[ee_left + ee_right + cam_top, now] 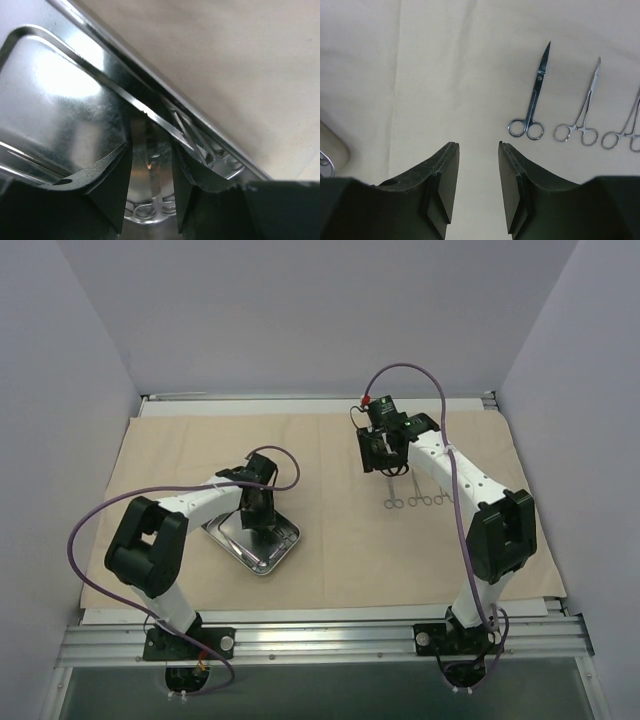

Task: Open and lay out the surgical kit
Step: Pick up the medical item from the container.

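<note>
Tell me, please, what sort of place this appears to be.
Probably a robotics lab test cell staged for surgical practice: plain white walls on three sides, an aluminium mounting rail, and instruments lying on a beige cloth.

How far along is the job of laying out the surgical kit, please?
Done: cloth wrap spread flat; at least three instruments lined up by the right gripper, open and empty. In hand: left gripper reaches into the tray for remaining instruments. Left: moving those out.

— What else is on your feed?
— I see a white surface [320,614], a metal rail [320,642] along its near edge, and pale walls [320,310] on its other three sides.
</note>
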You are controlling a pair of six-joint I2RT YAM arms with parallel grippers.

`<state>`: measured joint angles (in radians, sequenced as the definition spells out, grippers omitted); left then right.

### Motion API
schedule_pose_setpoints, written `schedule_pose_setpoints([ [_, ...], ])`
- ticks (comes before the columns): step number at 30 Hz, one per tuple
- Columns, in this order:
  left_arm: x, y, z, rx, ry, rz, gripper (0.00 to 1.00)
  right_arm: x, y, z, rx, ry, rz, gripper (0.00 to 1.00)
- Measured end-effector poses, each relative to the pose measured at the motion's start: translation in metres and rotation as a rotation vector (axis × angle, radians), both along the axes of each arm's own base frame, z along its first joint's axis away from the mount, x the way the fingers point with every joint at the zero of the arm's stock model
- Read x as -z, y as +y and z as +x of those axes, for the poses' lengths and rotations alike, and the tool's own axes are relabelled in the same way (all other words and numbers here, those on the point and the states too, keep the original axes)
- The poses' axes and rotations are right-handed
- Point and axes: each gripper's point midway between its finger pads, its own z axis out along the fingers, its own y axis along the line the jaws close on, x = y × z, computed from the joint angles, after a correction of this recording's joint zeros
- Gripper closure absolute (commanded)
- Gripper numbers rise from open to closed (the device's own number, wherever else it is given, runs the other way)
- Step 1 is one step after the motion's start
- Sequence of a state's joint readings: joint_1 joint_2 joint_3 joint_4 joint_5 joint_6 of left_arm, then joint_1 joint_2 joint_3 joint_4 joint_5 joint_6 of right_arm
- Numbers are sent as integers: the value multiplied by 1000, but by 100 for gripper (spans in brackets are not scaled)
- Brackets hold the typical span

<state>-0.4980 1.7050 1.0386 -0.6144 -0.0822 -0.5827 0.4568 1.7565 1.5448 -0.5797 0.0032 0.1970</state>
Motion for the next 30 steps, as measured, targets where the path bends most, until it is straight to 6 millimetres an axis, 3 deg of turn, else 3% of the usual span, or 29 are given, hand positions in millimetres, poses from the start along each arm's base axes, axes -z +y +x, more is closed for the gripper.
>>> schedule_pose_setpoints([
  [10,2,-12,17,-30,-66,-5,52,-19,-7,-14,19,-47,43,63],
  [13,4,-13,20,-40,-61,1,60,-21,-6,-15,16,-52,52,63],
  [19,8,-20,31,-58,-47,-64,96,-22,-4,-17,13,-52,63,63],
  [25,1,-22,36,-43,-41,-135,98,-23,6,-21,-3,-43,83,64],
  [30,-6,-4,20,-1,-9,-75,98,-32,35,-29,-64,-43,125,67],
])
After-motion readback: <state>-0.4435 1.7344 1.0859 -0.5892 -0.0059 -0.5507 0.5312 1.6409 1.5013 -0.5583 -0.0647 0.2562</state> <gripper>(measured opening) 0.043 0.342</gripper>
